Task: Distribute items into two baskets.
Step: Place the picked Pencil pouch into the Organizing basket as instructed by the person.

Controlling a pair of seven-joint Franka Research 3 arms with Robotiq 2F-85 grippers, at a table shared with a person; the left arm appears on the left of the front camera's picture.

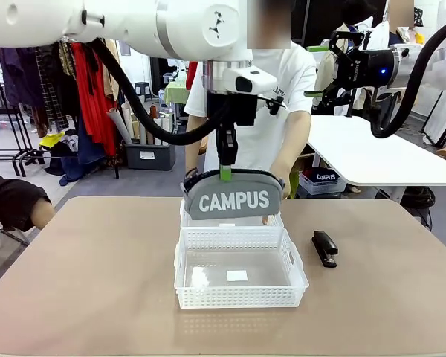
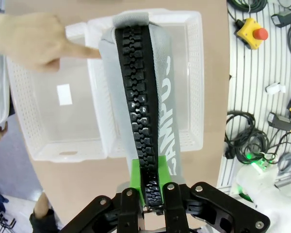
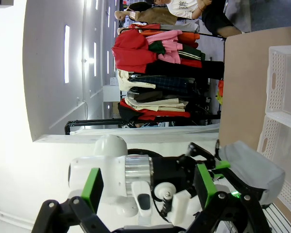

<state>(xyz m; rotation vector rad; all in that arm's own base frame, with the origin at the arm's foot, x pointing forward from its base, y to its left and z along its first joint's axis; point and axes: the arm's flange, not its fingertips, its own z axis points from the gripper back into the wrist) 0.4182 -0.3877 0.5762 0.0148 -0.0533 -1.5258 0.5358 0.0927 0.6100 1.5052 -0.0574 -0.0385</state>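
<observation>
**Front view:** Your left gripper is hanging over the middle of the tabletop, its jaws clenching the top edge of the pouch. The pouch is dangling in the air with its "CAMPUS" lettering facing you. It is hanging about where the near basket is meeting the far basket, and the two are sitting end to end, touching. The stapler is lying on the tabletop near the near basket's right side, apart from it. The person is standing at the far side, one hand reaching down behind the pouch's right end. Your right gripper is hovering high at the right, well apart from the baskets, its jaws released and spread.

**Left wrist view:** You are looking down along the pouch's black zipper. The jaws are pinching the zipper near its middle, with a green pad showing beside it. Below, the baskets are lying side by side. The pouch is hanging over their shared edge, more over the picture-right one. The person's hand is hovering over the other one, a finger pointing right up against the pouch's side.

**Right wrist view:** The picture is lying sideways. Your right gripper's green-padded fingers are standing wide apart. Beyond them the left gripper is gripping the pouch, with the baskets sitting on the tabletop at the right edge.
</observation>
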